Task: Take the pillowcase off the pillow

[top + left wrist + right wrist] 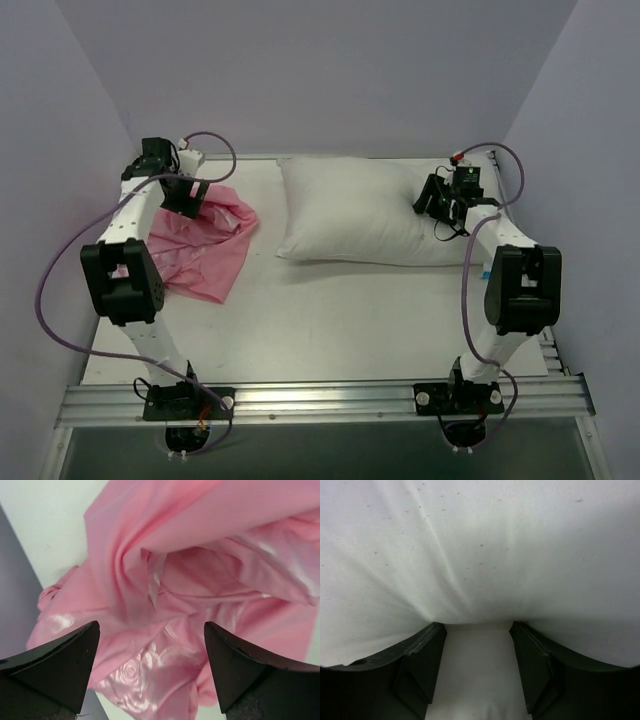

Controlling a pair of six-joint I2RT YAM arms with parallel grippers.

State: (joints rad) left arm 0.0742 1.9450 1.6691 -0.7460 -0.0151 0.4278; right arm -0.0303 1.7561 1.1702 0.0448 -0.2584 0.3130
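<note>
Pink pillowcase (pixel 205 250) lies crumpled at left of tabletop (pixel 330 320), apart from the pillow (pixel 350 210). Left pincer (pixel 151 625) is wide open above it, holding nothing. Right pincer (pixel 477 626) is half open at the bare pillow's right end, cloth bulging over its jaws. Lifting away may snag it and drag pillow toward right edge.

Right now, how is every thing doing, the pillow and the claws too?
Pillow: bare, lying flat.
Pillowcase: off, crumpled beside the pillow.
Left gripper: open, over the pillowcase.
Right gripper: open, at the pillow's edge.
</note>
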